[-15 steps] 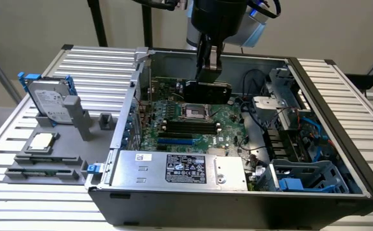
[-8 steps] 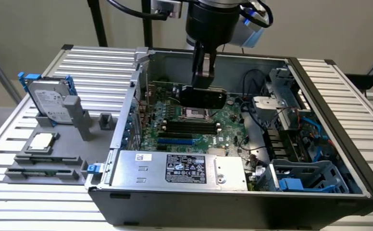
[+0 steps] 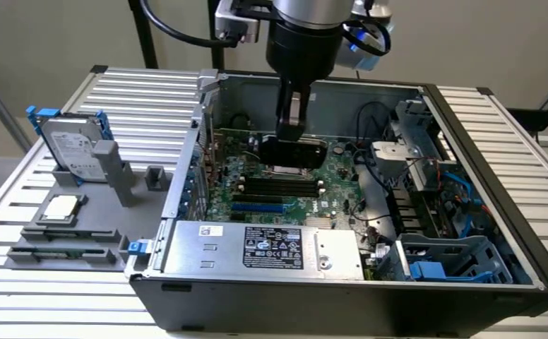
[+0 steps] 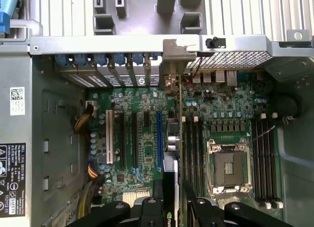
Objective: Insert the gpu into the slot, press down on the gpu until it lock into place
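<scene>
The gripper [image 3: 291, 134] is pinching the gpu [image 3: 293, 150] by its upper edge, one finger on each face. In the exterior view the card hangs in the upper middle of the frame, inside the open case [image 3: 255, 304] and clear above the motherboard [image 3: 335, 185].

The slot [image 4: 159, 138] lies toward the lower left of the frame from the card, so the gpu is not seated in it. In the wrist view the card shows edge-on, with its long axis parallel to the blue strip and just beside it (not over it, as far as I can judge). The silver bracket [image 4: 176, 50] points at the case's rear wall.

Count: one gripper, one gpu, one blue slot, and one hard drive [image 3: 71, 148] standing on the bench [image 3: 519, 120].
</scene>
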Robot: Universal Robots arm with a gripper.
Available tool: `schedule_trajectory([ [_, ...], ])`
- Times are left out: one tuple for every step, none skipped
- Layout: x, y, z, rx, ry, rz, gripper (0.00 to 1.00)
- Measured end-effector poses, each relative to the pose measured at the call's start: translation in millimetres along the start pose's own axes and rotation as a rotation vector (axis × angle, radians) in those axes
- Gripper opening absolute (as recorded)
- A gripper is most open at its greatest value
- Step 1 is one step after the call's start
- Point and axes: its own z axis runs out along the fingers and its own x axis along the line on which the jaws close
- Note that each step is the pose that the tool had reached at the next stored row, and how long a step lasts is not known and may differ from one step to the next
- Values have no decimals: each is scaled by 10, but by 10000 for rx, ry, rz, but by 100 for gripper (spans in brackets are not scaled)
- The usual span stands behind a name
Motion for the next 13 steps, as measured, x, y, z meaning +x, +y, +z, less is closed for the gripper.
schedule_trajectory([
  [8, -1, 17, 0, 0, 0, 26],
  [17, -2, 34, 0, -1, 1, 26],
  [25, -3, 53, 0, -1, 1, 26],
  [34, -5, 71, 0, -1, 0, 26],
  [43, -6, 88, 0, 0, 1, 26],
  [50, -7, 105, 0, 1, 1, 26],
  [57, -7, 124, 1, 0, 1, 26],
  [63, -8, 142, 1, 0, 1, 26],
  [69, -9, 158, 0, -1, 0, 26],
  [74, -9, 177, 0, 0, 1, 26],
  [80, -10, 195, 1, 0, 1, 26],
  [84, -10, 213, 1, -1, 1, 26],
  [90, -11, 230, 0, 1, 0, 26],
])
